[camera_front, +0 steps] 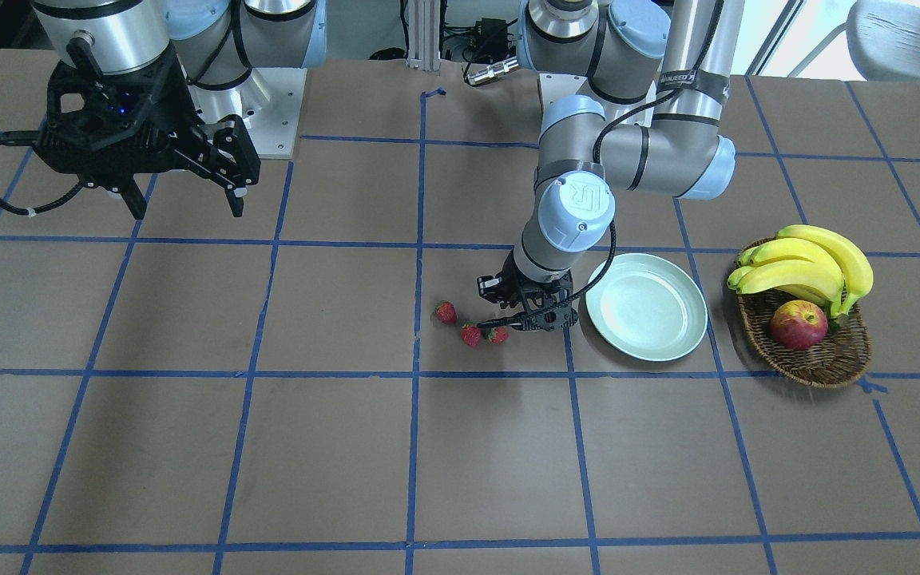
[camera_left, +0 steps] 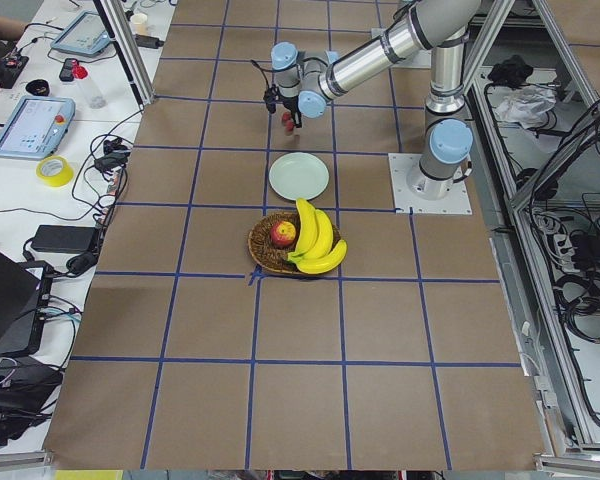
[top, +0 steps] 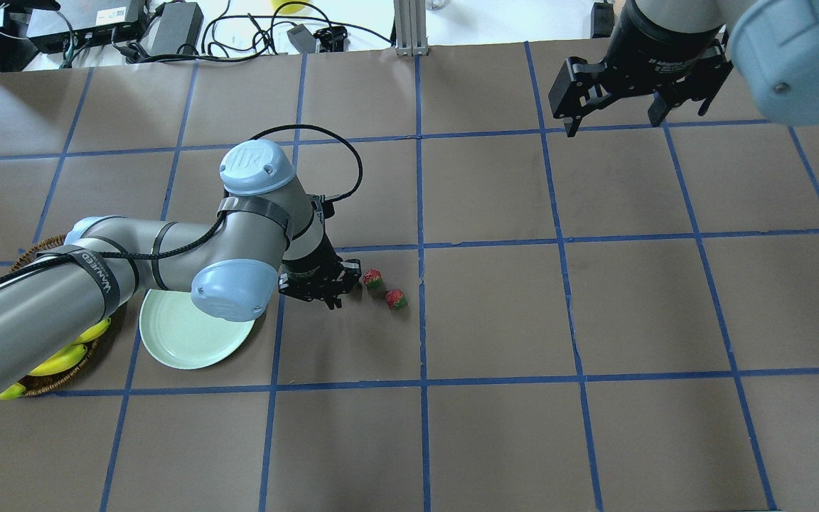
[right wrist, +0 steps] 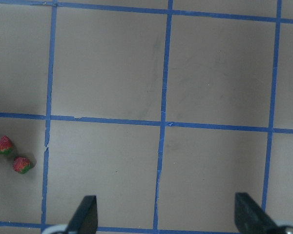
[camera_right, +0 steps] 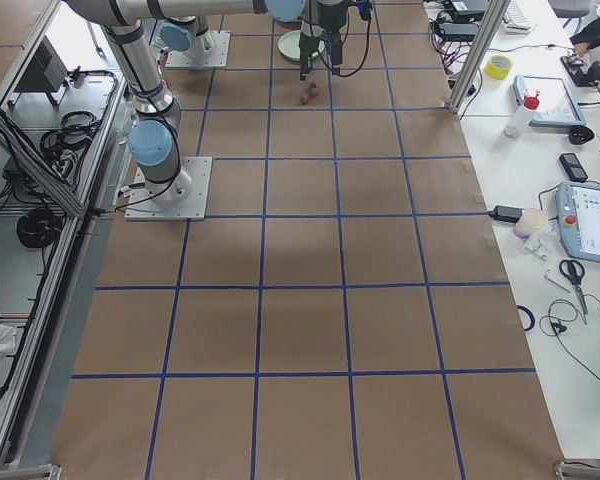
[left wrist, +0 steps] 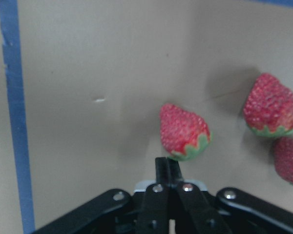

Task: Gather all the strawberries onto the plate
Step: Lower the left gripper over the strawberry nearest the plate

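1. Three small red strawberries with green caps (camera_front: 471, 335) lie on table (camera_front: 268, 447), none in round pale mint-green plate (camera_front: 646, 307)
2. Left gripper (left wrist: 168, 165) pinched closed, empty, just beside nearest berry (left wrist: 184, 131): could shove it rolling
3. Right gripper (right wrist: 166, 209) spread wide, idle

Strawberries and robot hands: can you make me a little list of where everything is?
strawberries: three, on the table, none in the plate
plate: empty
left gripper: shut, tips right beside one of them, holding nothing
right gripper: open, raised, far from the fruit
basket: bananas and an apple
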`<state>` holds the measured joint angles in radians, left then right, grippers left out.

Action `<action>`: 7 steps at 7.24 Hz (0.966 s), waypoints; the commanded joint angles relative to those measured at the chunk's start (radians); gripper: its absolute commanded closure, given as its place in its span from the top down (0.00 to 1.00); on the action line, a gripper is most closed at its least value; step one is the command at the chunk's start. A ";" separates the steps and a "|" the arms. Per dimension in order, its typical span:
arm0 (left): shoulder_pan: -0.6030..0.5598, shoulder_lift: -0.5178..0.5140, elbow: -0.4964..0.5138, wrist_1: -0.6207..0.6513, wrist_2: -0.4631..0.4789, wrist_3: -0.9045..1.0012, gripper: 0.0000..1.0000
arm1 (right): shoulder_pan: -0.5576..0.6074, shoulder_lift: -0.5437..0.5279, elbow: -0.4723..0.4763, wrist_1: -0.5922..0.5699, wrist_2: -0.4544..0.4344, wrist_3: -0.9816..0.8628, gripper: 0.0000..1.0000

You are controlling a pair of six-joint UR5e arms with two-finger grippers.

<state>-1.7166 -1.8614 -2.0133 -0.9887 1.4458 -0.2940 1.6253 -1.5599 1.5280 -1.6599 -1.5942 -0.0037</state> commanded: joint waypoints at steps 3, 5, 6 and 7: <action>0.002 -0.019 0.039 0.001 -0.008 0.010 1.00 | 0.002 0.001 0.012 -0.008 0.000 0.065 1.00; 0.002 -0.024 0.077 0.001 -0.008 0.168 1.00 | 0.002 0.003 0.017 -0.049 0.002 0.065 1.00; 0.002 -0.028 0.074 -0.001 0.001 0.319 1.00 | 0.002 0.006 0.049 -0.110 0.003 0.059 1.00; 0.002 -0.039 0.073 0.001 0.004 0.401 1.00 | 0.002 0.001 0.060 -0.133 0.003 0.050 1.00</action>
<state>-1.7150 -1.8904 -1.9410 -0.9887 1.4441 -0.0219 1.6276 -1.5564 1.5684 -1.7503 -1.5913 0.0551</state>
